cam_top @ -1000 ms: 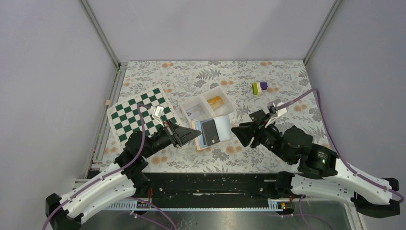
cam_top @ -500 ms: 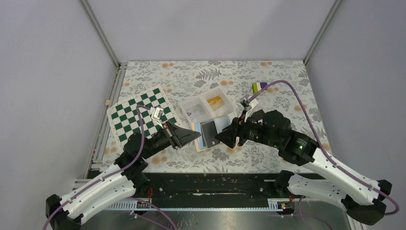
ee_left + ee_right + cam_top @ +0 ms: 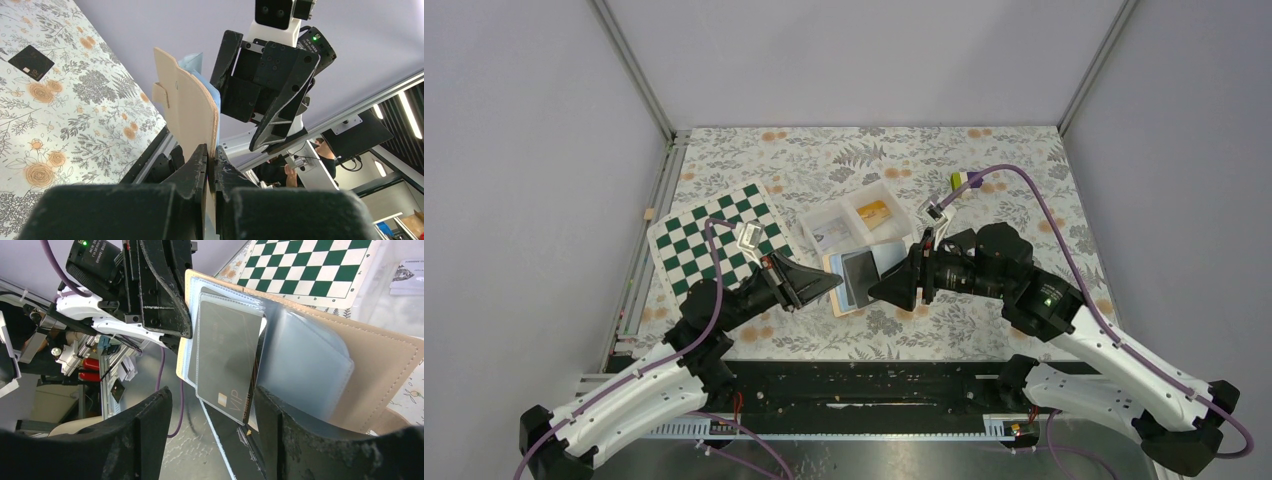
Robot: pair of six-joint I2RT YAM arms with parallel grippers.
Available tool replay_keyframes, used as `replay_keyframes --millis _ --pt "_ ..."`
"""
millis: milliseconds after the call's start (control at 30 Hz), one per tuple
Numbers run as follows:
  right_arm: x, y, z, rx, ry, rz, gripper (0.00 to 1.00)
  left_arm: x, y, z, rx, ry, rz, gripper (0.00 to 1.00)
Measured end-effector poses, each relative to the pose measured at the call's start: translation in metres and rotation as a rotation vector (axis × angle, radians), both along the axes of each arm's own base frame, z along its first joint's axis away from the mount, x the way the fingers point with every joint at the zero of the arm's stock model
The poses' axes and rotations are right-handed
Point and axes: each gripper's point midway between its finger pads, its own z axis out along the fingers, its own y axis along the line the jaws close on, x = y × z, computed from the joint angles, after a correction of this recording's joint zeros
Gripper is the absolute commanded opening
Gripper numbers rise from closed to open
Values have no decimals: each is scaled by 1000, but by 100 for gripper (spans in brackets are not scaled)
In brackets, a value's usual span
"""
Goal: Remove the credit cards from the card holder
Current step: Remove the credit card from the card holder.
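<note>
We note tan-bordered, pale blue card holder, dark grey credit card, green-white chequered board, grey-leaf, orange-flower patterned counter.

Card holder: tan outer, pale blue clear sleeves, open and tilted up over mid-bench, left edge pinched in left claw. One dark grey credit card sits in the front sleeve, face showing.

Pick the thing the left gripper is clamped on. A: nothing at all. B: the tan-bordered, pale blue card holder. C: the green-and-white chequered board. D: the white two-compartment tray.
B: the left wrist view shows the left gripper shut on the tan edge of the tan-bordered, pale blue card holder.
</note>
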Motion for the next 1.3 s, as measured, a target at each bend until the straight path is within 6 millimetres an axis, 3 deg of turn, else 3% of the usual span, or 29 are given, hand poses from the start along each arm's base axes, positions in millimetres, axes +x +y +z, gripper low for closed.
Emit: replay_keyframes --millis 500,600,767,1133,1300 --pt "1 4 -4 -2 37 2 67 0 0 2 -8 -5 -1 0" --pt "-2 6 -3 24 56 20 61 0 0 2 -8 -6 -1 0" --pt "1 10 -7 80 102 28 43 0 0 3 -10 -8 -1 0" --pt "13 12 -13 209 176 -9 19 0 0 8 -27 -22 0 0" --pt "14 12 -9 273 194 8 18 -2 2 15 -51 -35 -3 0"
